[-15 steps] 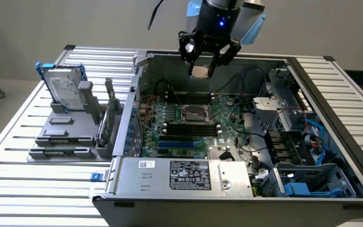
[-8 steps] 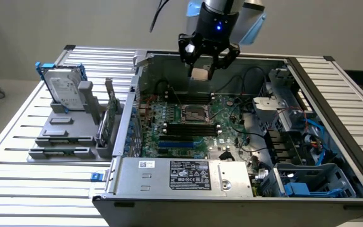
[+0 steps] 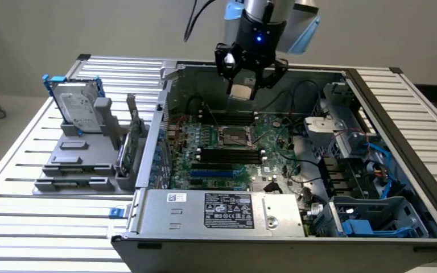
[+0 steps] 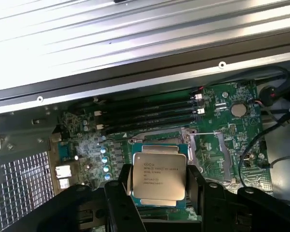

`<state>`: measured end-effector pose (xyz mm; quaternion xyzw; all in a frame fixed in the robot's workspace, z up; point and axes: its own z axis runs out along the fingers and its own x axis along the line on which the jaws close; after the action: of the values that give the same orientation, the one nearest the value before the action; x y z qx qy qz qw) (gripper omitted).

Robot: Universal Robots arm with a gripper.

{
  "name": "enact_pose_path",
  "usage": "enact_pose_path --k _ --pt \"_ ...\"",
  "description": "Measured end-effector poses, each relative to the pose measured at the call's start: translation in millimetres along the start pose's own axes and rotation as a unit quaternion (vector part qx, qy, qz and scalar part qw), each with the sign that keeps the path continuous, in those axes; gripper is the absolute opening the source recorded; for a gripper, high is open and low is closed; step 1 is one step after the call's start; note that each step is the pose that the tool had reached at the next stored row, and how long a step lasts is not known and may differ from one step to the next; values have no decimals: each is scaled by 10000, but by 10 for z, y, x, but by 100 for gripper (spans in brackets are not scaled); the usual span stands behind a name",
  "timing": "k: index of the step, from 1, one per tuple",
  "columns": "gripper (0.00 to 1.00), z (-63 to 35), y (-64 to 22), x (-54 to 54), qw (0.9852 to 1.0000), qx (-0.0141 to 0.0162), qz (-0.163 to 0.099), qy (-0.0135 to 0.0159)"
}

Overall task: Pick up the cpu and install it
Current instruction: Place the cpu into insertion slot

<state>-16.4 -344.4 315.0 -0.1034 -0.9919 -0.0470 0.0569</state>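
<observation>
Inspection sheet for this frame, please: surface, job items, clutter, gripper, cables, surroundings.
Surface: slatted metal table carrying an open computer case.
Job's things: cpu held in the air above the green board, not yet in the socket.
Clutter: hard drive standing in a grey fixture at the exterior view's left.
Grippers: gripper, fingers closed on the cpu's sides.
Cables: black cables and blue cables inside the case.
Surroundings: plain wall; a wheeled stand at the exterior view's left edge, a metal frame at its right edge.
</observation>
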Motion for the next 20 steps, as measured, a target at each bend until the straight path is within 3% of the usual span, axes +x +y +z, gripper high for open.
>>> enact_pose_path --k 5,10,15,20 --pt "55 60 -5 -7 9990 -56 450 -37" --pt "55 129 -11 -16 9959 -111 899 -74" --pt "55 199 -16 -25 9907 -166 1344 -111" --pt "55 269 -22 -33 9835 -222 1791 -147"
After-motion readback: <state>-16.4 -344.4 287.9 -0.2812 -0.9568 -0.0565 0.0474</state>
